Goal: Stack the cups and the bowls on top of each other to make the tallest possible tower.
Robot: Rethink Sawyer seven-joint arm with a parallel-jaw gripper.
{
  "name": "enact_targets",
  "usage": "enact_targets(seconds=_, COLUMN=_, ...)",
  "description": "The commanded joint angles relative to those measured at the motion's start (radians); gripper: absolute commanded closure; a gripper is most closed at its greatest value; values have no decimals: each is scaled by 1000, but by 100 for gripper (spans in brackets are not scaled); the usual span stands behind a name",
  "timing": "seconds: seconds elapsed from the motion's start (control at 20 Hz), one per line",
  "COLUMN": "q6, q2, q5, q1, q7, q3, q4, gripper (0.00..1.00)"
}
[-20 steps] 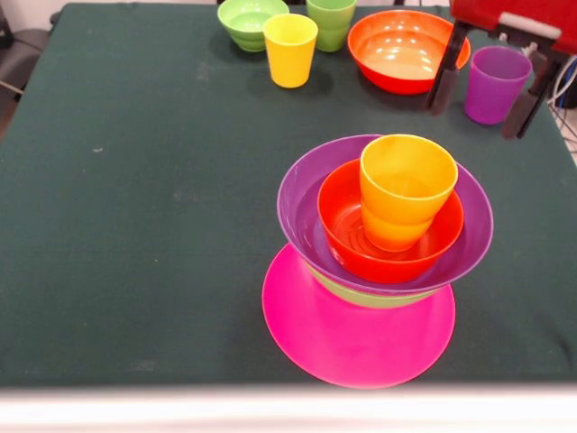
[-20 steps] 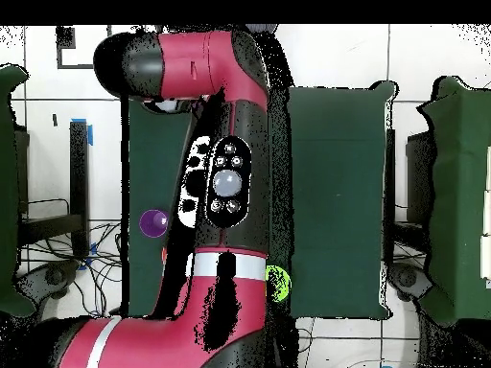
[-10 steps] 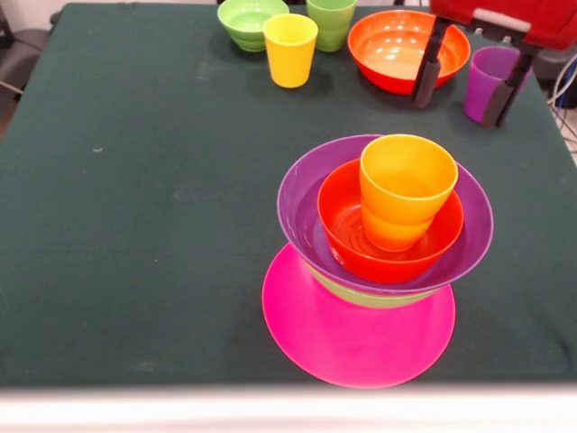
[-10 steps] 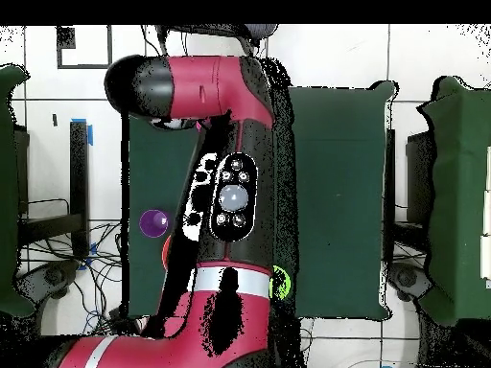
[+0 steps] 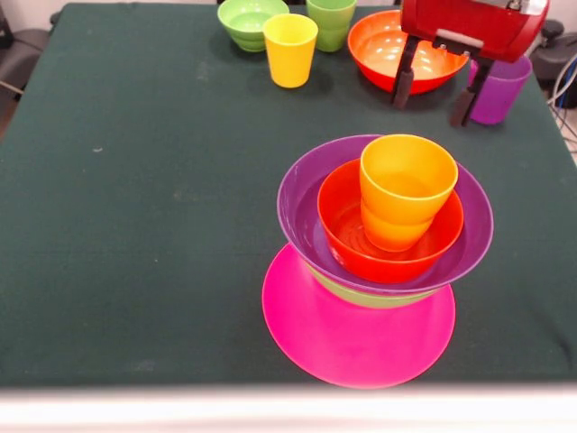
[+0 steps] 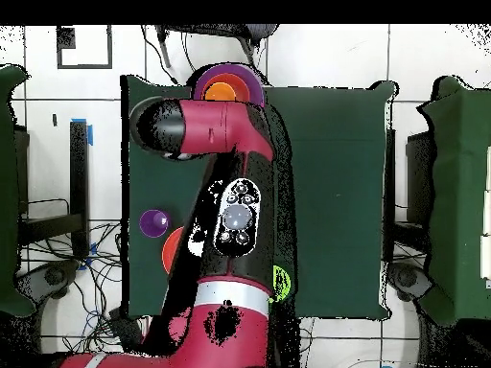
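The tower stands near the table's front edge: a wide pink base [image 5: 306, 338], a light green bowl [image 5: 374, 297], a purple bowl [image 5: 302, 203], an orange-red bowl [image 5: 341, 221] and an orange cup [image 5: 407, 180] on top. It also shows in the overhead view [image 6: 222, 89]. My gripper [image 5: 434, 90] hangs open and empty at the far right, between a loose orange-red bowl [image 5: 379, 45] and a purple cup [image 5: 501, 88]. A yellow cup [image 5: 289, 50], a light green cup [image 5: 330, 23] and a small green bowl [image 5: 245, 20] stand at the back.
The dark green cloth [image 5: 135, 198] covers the table. In the overhead view the arm [image 6: 225, 192] hides much of the table; the purple cup [image 6: 153, 222] and the loose orange-red bowl [image 6: 172, 251] show beside it.
My gripper has moved left in the front view, from around the purple cup to the gap between that cup and the loose orange-red bowl. The cups and bowls have not moved.
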Motion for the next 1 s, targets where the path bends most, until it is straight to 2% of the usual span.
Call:
enact_targets(seconds=0.05, q6=-61, q2=0, q5=34, q1=48, q7=231, q3=46, q4=198, gripper=0)
enact_targets(seconds=0.8, q6=-179, q2=6, q5=145, q1=160, q7=325, q3=-23, q4=324, gripper=0)
enact_targets(seconds=1.0, q6=-240, q2=19, q5=176, q1=188, q7=346, q3=-19, q4=368, gripper=0)
